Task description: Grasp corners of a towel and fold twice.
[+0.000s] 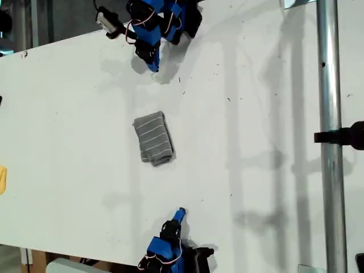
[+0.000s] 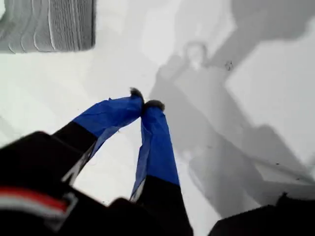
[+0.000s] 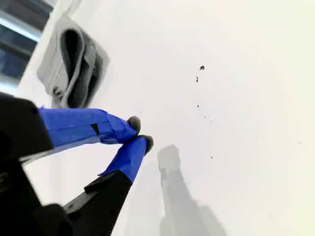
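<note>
Folded towel (image 1: 153,138) lies on table (image 1: 68,142), seemingly between arms.

The exterior view is bright and evenly lit, and the white tabletop (image 1: 256,142) carries soft grey shadows of the frame and of my arms. In the first wrist view my first end effector (image 2: 145,104) is blurred at its dark base close to the lens, and broad soft shadows fall across the surface beyond it. In the second wrist view the tabletop is washed nearly pure white, with one soft shadow just beside my second end effector (image 3: 139,132).
</note>
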### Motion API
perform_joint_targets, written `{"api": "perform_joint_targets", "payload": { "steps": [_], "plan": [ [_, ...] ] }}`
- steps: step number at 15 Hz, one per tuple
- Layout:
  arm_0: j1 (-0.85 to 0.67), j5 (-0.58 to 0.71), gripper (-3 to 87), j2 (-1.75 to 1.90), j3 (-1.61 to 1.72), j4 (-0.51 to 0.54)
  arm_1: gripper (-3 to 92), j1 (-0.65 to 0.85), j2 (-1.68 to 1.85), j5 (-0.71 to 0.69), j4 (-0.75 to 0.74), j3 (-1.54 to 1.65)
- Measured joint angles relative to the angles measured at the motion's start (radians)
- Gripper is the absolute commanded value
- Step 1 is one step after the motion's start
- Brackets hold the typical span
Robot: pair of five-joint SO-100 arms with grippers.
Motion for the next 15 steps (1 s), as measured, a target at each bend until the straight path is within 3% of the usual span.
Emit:
{"api": "perform_joint_targets", "payload": {
  "steps": [1,3,15],
  "plan": [
    [0.002,0.149,1.0,0.0,0.0,-0.002,2.8,-0.031,0.0,0.055,0.005,0.0],
    [0.006,0.238,1.0,0.0,0.0,-0.002,2.8,-0.049,0.0,0.077,0.005,0.0],
    [0.005,0.255,1.0,0.0,0.0,0.0,2.8,-0.071,0.0,0.08,0.005,0.0]
  ]
}}
